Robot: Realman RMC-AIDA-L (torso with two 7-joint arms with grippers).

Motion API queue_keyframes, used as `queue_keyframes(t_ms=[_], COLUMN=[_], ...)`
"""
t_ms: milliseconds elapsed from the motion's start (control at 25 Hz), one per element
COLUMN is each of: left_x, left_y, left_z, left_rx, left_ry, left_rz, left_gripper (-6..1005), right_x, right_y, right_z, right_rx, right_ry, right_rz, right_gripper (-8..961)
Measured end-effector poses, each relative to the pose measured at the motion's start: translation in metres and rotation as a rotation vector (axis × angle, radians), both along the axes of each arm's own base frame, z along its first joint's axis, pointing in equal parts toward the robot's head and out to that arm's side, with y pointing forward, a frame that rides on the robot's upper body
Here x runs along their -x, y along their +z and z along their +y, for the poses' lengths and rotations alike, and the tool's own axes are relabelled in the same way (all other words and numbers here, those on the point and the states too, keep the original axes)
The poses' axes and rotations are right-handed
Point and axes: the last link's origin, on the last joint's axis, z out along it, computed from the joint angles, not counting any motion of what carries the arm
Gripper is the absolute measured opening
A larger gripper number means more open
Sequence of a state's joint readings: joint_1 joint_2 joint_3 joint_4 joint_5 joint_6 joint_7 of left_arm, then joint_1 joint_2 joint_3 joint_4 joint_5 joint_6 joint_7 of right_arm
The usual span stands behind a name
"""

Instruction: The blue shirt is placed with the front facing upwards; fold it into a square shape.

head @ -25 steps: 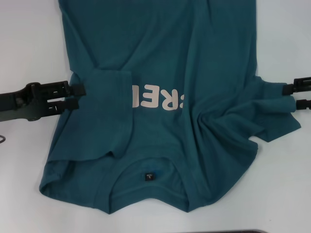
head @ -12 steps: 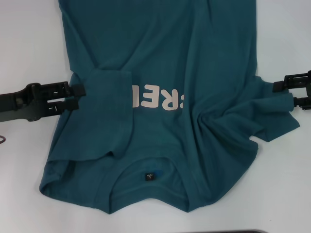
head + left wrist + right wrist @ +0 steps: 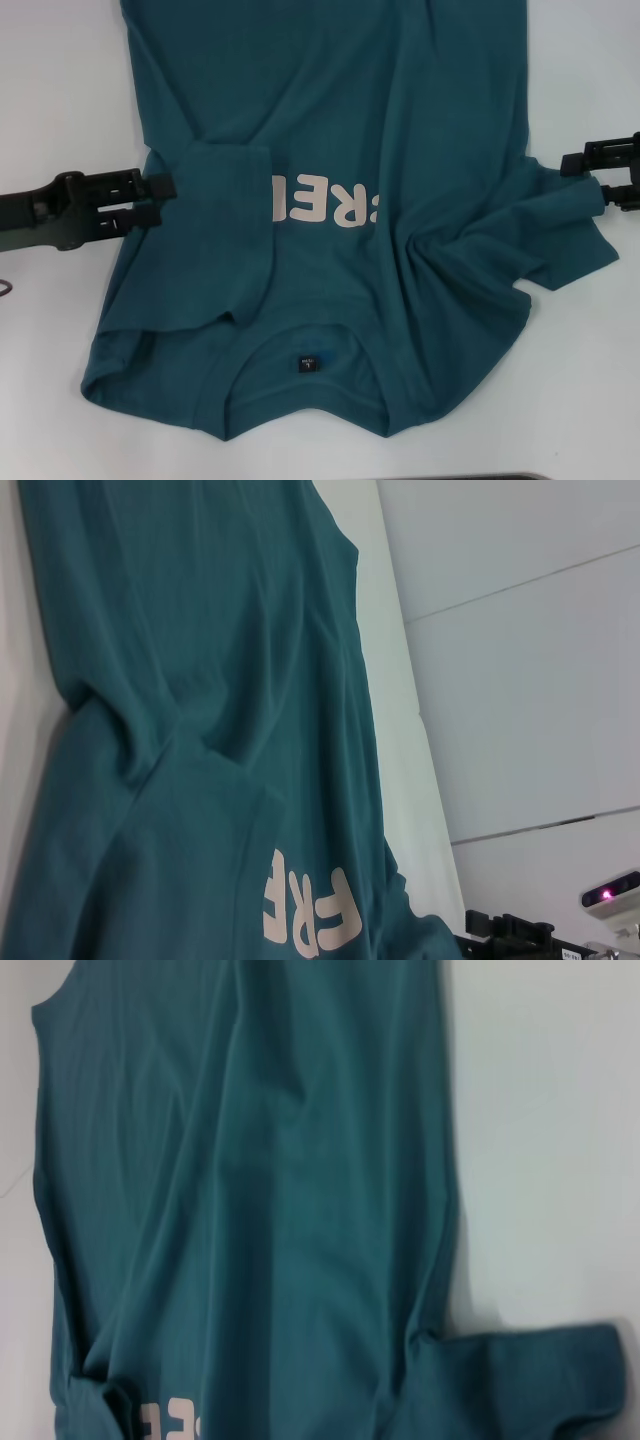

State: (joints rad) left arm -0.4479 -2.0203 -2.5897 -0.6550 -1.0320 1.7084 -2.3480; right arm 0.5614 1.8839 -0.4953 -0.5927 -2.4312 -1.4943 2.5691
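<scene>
- Two grippers flank the blue shirt (image 3: 330, 200), which lies front up across the middle of the white table (image 3: 60, 90), collar toward the near edge, body running off the far side of the head view.
- Left gripper (image 3: 163, 198) sits at the shirt's left edge, beside the sleeve folded in over the chest; its fingers are parted, gripping nothing, tips well above the cloth.
- Right gripper (image 3: 588, 178) is at the table's right side, at the edge of the other sleeve, which lies rumpled and spread outward; fingers apart, and no cloth visibly held between them.
- Head view shows the pale letters (image 3: 325, 203) partly covered by the folded sleeve, and the small dark neck label (image 3: 306, 364) inside the collar.
- Left wrist view adds the shirt's long body (image 3: 200, 680), the letters "FRE" (image 3: 310, 915), and the other arm's dark gripper (image 3: 520, 932) far off.
- Right wrist view shows the body (image 3: 250, 1160) and the open sleeve (image 3: 540, 1380); no fingers of its own appear.
</scene>
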Motion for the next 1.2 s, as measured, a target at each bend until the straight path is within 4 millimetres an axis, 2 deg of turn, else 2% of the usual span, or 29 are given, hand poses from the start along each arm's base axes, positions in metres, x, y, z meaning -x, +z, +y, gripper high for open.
queue_keyframes(t_ms=[600, 1200], left_x=[0.000, -0.001], left_y=[0.000, -0.001], left_z=[0.000, 0.000], left_rx=[0.002, 0.004], left_ry=[0.003, 0.005], left_rz=[-0.002, -0.006], left_gripper=[687, 688], right_x=[0.008, 0.015], right_y=[0.004, -0.002], right_z=[0.008, 0.011], right_rx=[0.005, 0.067], right_ry=[0.113, 0.186], right_rz=[-0.044, -0.095], right_gripper=[744, 743])
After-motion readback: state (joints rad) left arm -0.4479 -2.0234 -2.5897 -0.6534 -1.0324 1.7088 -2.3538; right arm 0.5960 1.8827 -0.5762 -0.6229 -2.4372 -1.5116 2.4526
